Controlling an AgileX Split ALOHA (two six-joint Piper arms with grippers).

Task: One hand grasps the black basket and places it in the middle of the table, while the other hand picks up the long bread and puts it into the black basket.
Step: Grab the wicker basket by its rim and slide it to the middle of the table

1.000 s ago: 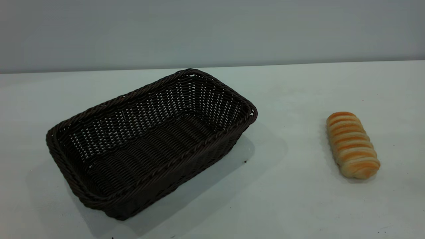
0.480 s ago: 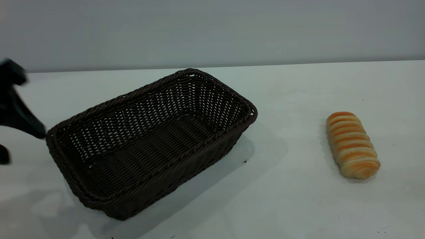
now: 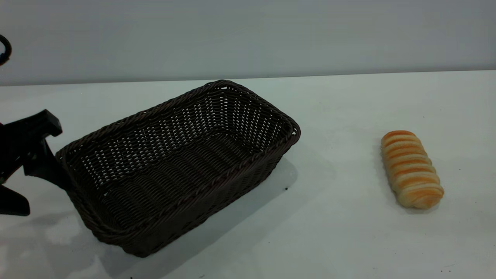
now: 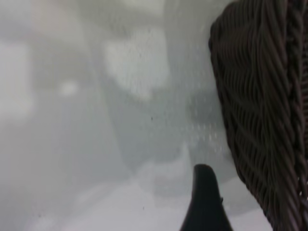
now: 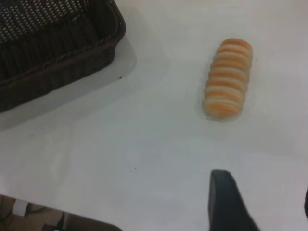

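Dark wicker, the black basket (image 3: 178, 166) sits left of the table's (image 3: 348, 240) middle, unmoved; the left gripper (image 3: 23, 170), fingers spread, is at its left end, holding nothing. The long bread (image 3: 411, 169) lies untouched well to the right; the right gripper (image 5: 260, 202) hovers near it, apparently open, empty.

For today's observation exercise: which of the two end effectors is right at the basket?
The left end effector, open at the basket's left end. The right one hangs over bare table near the bread, away from the basket.
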